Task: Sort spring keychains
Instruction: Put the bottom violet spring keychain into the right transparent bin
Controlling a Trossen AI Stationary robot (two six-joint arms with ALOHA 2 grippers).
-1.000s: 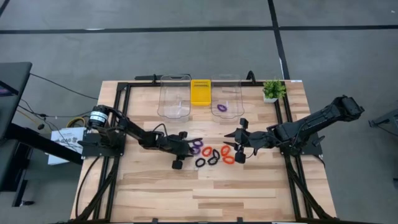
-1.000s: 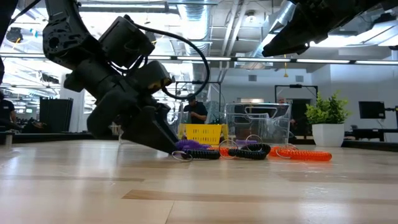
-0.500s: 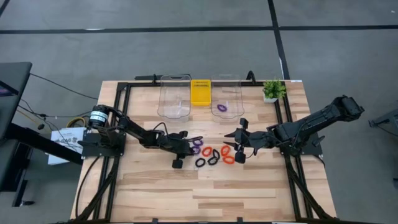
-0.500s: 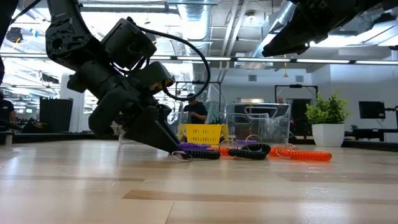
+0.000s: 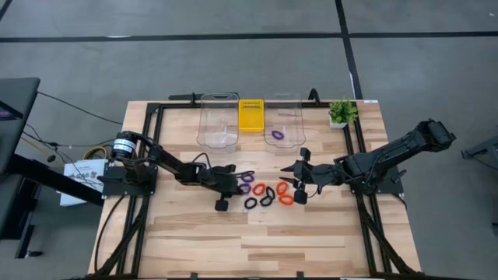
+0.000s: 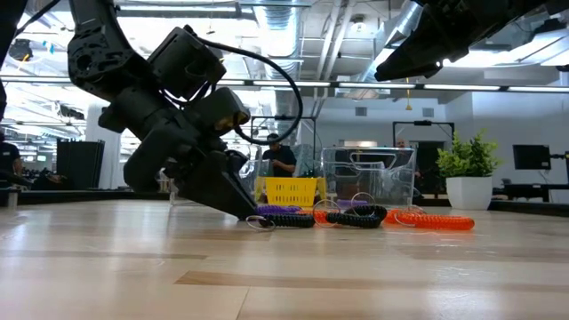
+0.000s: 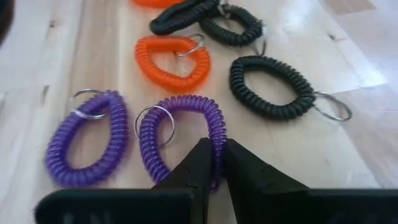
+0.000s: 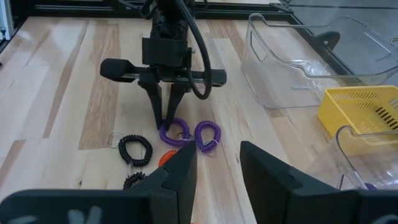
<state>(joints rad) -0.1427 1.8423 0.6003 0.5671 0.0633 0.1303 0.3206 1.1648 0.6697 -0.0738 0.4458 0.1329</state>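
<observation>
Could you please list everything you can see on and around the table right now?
purple spring keychains: three, purple; two on the table in the cluster, one in the right clear bin
orange spring keychains: about three, orange-red; in the cluster at mid-table
black spring keychains: three, black; in the cluster's near side
clear bins: two, transparent; along the table's far edge
yellow basket: one, yellow; between the bins
potted plant: one, green in a white pot; far right corner
table: one, light wood
person: one; in the room behind
left gripper: fingers pinched on one purple keychain
right gripper: fingers open, above the cluster's right side
</observation>
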